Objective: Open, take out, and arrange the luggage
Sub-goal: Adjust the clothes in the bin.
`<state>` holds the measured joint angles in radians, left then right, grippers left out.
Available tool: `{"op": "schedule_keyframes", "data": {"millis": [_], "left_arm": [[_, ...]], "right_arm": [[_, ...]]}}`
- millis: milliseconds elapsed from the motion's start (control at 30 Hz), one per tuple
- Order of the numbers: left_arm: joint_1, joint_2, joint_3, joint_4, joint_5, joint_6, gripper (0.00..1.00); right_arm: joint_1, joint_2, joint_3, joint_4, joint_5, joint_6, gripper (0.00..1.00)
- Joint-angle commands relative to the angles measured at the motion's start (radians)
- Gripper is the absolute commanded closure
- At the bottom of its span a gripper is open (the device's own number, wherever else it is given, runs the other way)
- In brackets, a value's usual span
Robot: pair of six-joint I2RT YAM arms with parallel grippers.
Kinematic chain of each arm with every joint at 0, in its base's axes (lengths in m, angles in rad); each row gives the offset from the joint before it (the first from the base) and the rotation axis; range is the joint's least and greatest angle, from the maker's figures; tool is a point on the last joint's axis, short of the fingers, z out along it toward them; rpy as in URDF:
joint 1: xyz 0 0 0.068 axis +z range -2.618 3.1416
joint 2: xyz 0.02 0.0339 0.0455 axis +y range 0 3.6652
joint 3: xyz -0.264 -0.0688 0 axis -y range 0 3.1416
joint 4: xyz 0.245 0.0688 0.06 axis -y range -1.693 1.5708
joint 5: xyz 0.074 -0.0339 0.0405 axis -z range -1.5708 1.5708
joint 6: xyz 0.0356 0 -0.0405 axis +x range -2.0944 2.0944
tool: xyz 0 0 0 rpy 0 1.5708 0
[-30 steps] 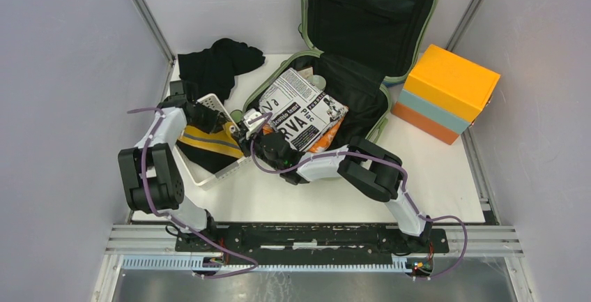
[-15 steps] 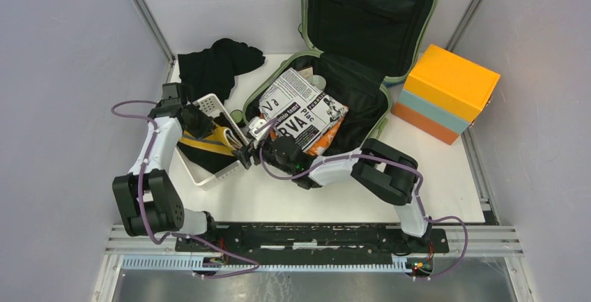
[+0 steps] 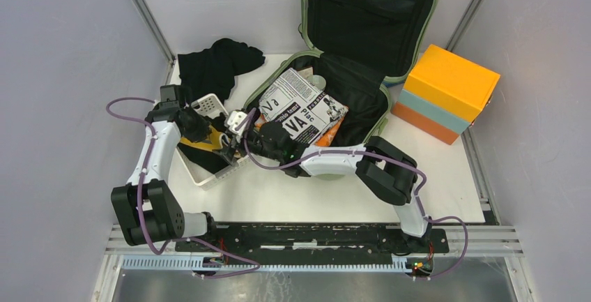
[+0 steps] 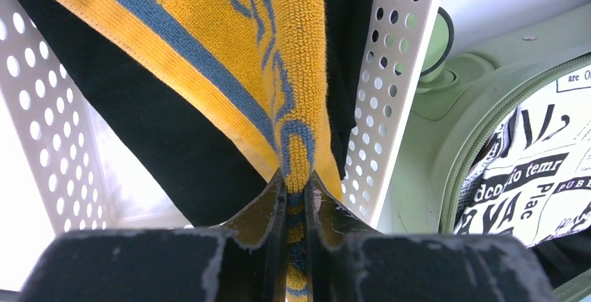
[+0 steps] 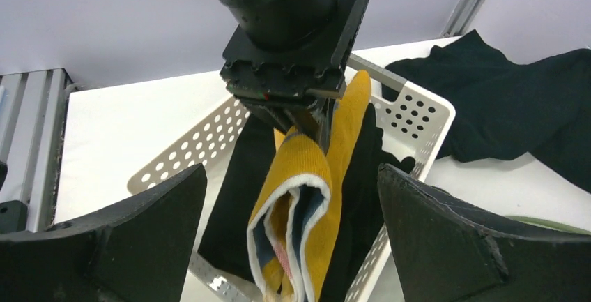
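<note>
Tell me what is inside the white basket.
A black garment lies in the basket; the yellow towel, pinched by the left gripper, hangs over it. The basket floor beneath them is hidden.

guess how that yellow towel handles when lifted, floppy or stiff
Probably floppy: the yellow towel folds and drapes from the left claw. Likely light, since a thin pinch holds it. Its looped terry looks grippy, so slipping seems unlikely.

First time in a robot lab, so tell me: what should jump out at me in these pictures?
The big sage-green luggage lies open at the back of the table, a newsprint-patterned bag inside it. Just left of it, the left gripper pinches a yellow towel above a white perforated basket, with the open right gripper facing it.
</note>
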<state>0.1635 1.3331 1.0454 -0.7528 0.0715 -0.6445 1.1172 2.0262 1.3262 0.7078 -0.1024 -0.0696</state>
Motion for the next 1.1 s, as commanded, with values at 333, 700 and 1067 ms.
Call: {"op": "schedule_keyframes", "data": {"millis": [333, 700, 1067], "left_arm": [[0.007, -0.026, 0.039, 0.013, 0.024, 0.037, 0.98], [0.008, -0.022, 0.051, 0.023, 0.022, 0.02, 0.95], [0.074, 0.053, 0.05, 0.107, 0.004, -0.02, 0.35]], "right_arm": [[0.003, 0.154, 0.27, -0.229, -0.012, -0.018, 0.04], [-0.002, 0.179, 0.329, -0.255, -0.029, -0.092, 0.63], [-0.032, 0.116, 0.226, -0.165, -0.051, -0.092, 0.98]]}}
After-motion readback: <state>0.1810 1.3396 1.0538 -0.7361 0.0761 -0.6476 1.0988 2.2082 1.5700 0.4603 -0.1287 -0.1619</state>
